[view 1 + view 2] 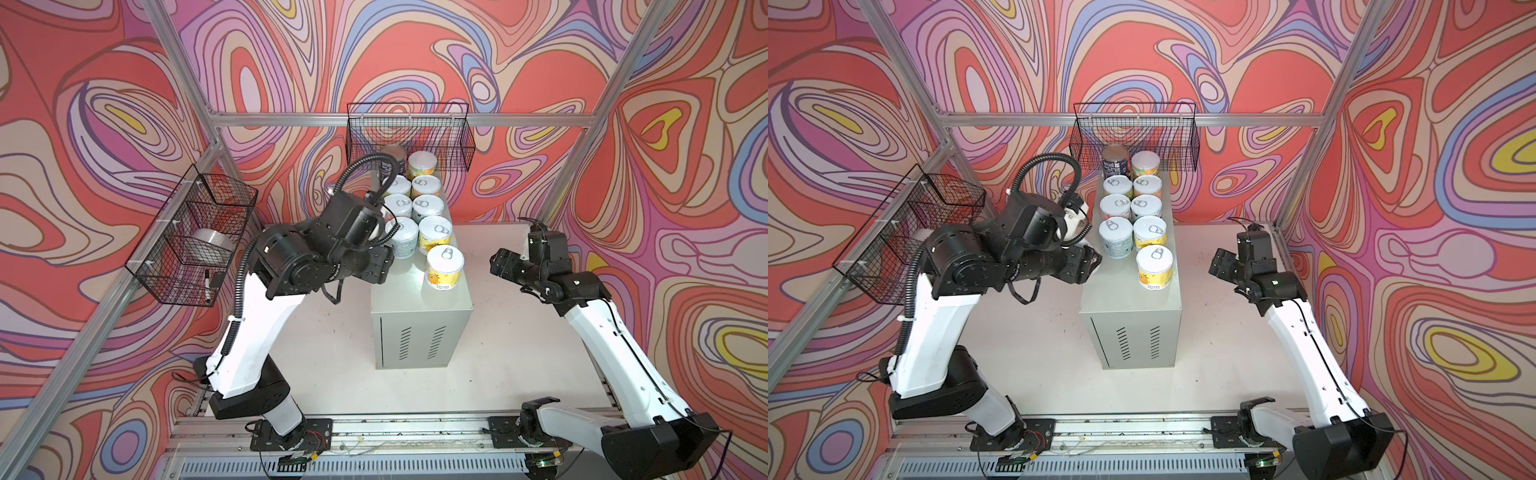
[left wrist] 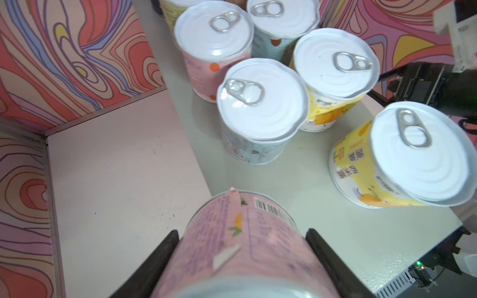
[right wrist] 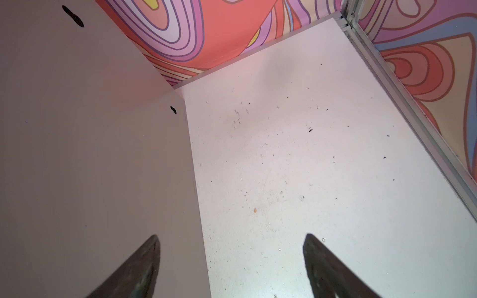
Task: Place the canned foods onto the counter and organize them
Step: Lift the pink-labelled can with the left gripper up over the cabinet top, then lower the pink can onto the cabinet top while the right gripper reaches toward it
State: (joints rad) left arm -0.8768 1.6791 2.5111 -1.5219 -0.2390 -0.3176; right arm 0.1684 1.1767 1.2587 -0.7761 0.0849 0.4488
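My left gripper (image 2: 242, 232) is shut on a pink-labelled can (image 2: 247, 247), one black finger (image 2: 165, 247) on each side of it. It hovers at the left edge of the counter (image 2: 304, 180), just short of a pale-blue can (image 2: 258, 113). In both top views the arm hides the held can; the left gripper (image 1: 384, 266) (image 1: 1090, 259) is at the counter's (image 1: 415, 299) left side. Several canned foods stand in two rows on the counter, the nearest a yellow can (image 1: 444, 266) (image 1: 1155, 266). My right gripper (image 3: 232, 240) (image 1: 500, 266) is open and empty, right of the counter.
A black wire basket (image 1: 195, 241) on the left wall holds a silver tape roll (image 1: 212, 245) and a marker (image 1: 206, 284). A second wire basket (image 1: 409, 137) hangs above the counter's far end. The white tabletop (image 1: 332, 353) surrounds the counter.
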